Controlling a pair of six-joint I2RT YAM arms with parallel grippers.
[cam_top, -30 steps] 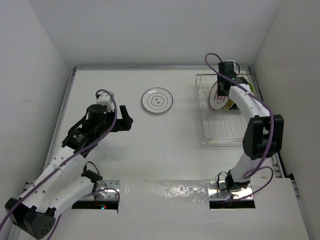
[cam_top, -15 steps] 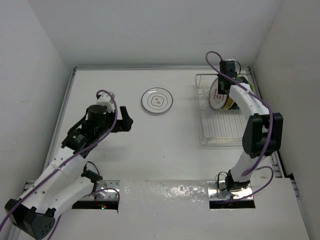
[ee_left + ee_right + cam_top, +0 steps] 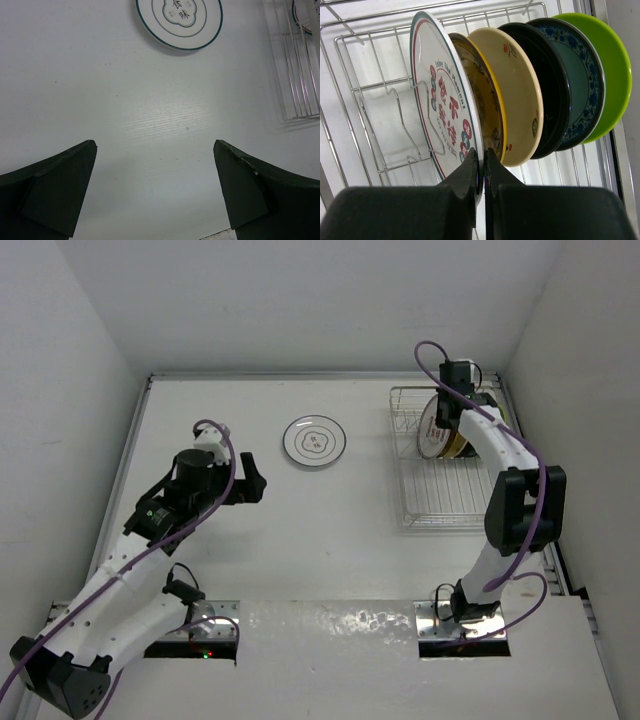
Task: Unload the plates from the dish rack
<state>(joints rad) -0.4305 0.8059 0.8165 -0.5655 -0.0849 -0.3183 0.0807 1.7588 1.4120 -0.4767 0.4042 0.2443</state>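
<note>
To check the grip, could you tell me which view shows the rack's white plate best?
Right wrist: the white plate is large there, left of centre, rim pinched between the fingers. The top view shows it small behind the arm; left wrist catches only a sliver.

Table (image 3: pixel 330 540): white, flat.
Dark-rimmed plate (image 3: pixel 179 22): lies flat on the table, ahead of the left jaws, well apart.
Dish rack (image 3: pixel 440 502): stands on the table, beneath the right jaws.

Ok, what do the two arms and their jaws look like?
Both the left arm and right arm have white link shells with black joint housings, and a purple cable loops along each. The jaws are dark, flat-sided wedges tapering toward the tips.
</note>
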